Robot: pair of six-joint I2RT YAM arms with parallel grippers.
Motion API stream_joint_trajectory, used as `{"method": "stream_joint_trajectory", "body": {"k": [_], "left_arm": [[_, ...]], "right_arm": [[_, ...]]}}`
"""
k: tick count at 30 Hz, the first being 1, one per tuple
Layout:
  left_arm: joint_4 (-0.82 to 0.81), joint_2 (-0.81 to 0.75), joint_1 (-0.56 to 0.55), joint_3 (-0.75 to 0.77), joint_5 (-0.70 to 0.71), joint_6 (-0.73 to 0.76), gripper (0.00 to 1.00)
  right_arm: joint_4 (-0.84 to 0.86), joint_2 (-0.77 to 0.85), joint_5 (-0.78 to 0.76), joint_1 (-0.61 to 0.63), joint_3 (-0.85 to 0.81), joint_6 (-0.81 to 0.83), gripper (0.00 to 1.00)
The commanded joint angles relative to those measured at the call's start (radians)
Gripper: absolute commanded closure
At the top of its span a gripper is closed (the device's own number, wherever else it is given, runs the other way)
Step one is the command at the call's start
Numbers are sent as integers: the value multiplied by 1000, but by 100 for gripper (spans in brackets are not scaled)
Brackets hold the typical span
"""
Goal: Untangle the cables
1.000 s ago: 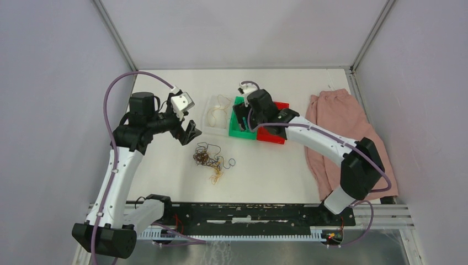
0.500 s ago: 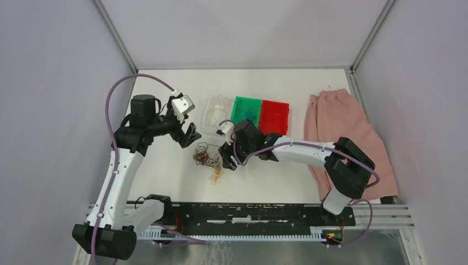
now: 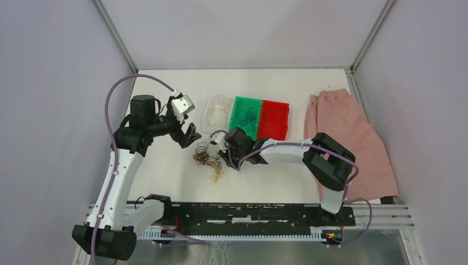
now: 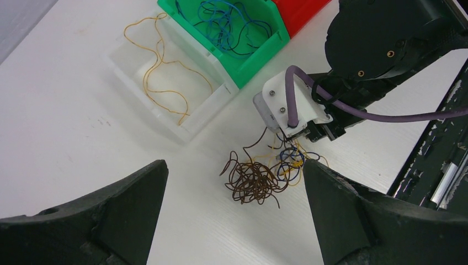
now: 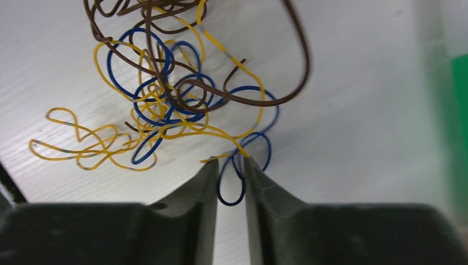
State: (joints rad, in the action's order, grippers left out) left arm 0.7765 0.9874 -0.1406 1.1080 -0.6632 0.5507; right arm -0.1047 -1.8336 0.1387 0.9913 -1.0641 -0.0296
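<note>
The cables [image 3: 208,160] lie in a tangle of brown, blue and yellow strands on the white table. In the left wrist view the brown ball [image 4: 256,179] sits between my spread fingers. My left gripper [image 3: 187,134] [image 4: 233,165] hovers open above the tangle's left side, holding nothing. My right gripper [image 3: 222,154] [image 5: 229,160] is down at the tangle's right edge. Its jaws stand a narrow gap apart, with a blue loop [image 5: 232,185] lying between them and a yellow strand [image 5: 221,135] at the tips.
Behind the tangle stand a clear bin [image 3: 209,128] holding yellow strands, a green bin [image 3: 234,105] holding blue strands, and a red bin [image 3: 274,118]. A pink cloth [image 3: 345,127] lies at the right. A black rail [image 3: 248,212] runs along the near edge.
My right arm swung from over the green bin down to the tangle's right side, and its jaws narrowed around a blue loop. The left arm barely moved.
</note>
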Motion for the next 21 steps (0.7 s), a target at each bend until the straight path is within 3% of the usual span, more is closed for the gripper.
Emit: {"method": "stream_joint_trajectory", "body": {"k": [1, 3, 4, 14, 21], "left_arm": [[-1, -21, 4, 18, -16, -3, 1], [-1, -22, 5, 6, -20, -2, 1], [-3, -25, 4, -5, -22, -1, 1], [-61, -107, 3, -180, -73, 49, 0], [-104, -183, 3, -237, -158, 63, 0]], "right_arm": [[31, 53, -95, 4, -5, -6, 80], [24, 99, -96, 3, 14, -14, 97], [19, 127, -94, 3, 24, -17, 99], [-27, 391, -9, 2, 83, -104, 100], [-77, 481, 133, 3, -45, -157, 100]]}}
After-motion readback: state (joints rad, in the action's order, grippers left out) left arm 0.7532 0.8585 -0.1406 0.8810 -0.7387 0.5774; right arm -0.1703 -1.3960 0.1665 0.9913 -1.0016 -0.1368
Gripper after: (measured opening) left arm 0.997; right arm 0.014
